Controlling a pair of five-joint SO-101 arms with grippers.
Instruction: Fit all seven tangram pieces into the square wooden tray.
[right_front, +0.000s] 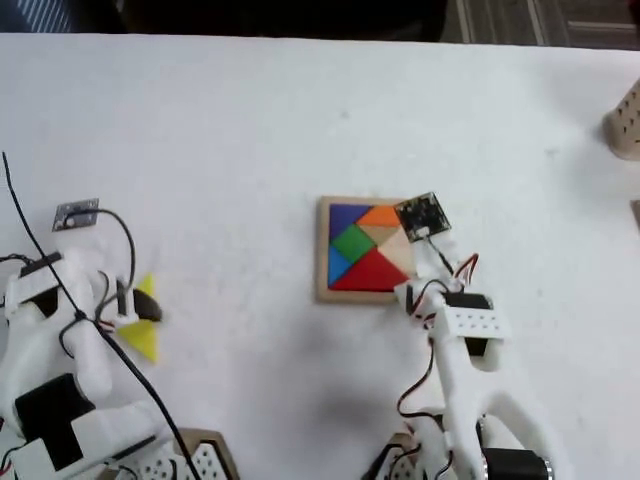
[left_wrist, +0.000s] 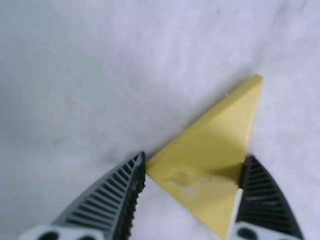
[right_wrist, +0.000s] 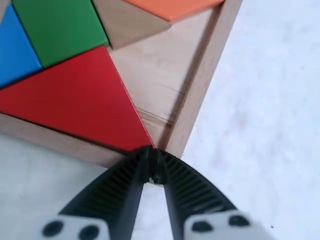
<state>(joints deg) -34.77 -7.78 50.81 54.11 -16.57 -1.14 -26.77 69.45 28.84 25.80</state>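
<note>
Close to the arms' side of the white table (right_front: 250, 130), off to the left, the left gripper (left_wrist: 194, 161) has its jaws spread wide and pinches the yellow triangle (left_wrist: 210, 150) between them: one ribbed fingertip (left_wrist: 131, 175) sits at a corner and the other is against the opposite edge. The triangle lies flat on the cloth, a plain, matte yellow wedge. From above, its length runs from the near side toward the far side.

Over to the right, the right gripper (right_wrist: 152, 152) has its jaws pressed together with nothing between them. The tip rests against the near right corner of the square wooden tray (right_wrist: 200, 95).

The tray sits mid-table, well apart from the yellow triangle. A big red triangle (right_wrist: 75, 95) fills its near part, with green (right_wrist: 55, 27), blue (right_wrist: 15, 50), orange (right_wrist: 170, 7) and an unpainted wooden piece (right_wrist: 127, 25) beyond. A purple piece (right_front: 343, 214) is in the far left corner. A bare triangle of tray floor (right_wrist: 155, 85) shows along the right rim.

Farther off, a pegged wooden block (right_front: 625, 125) stands at the table's right edge.
</note>
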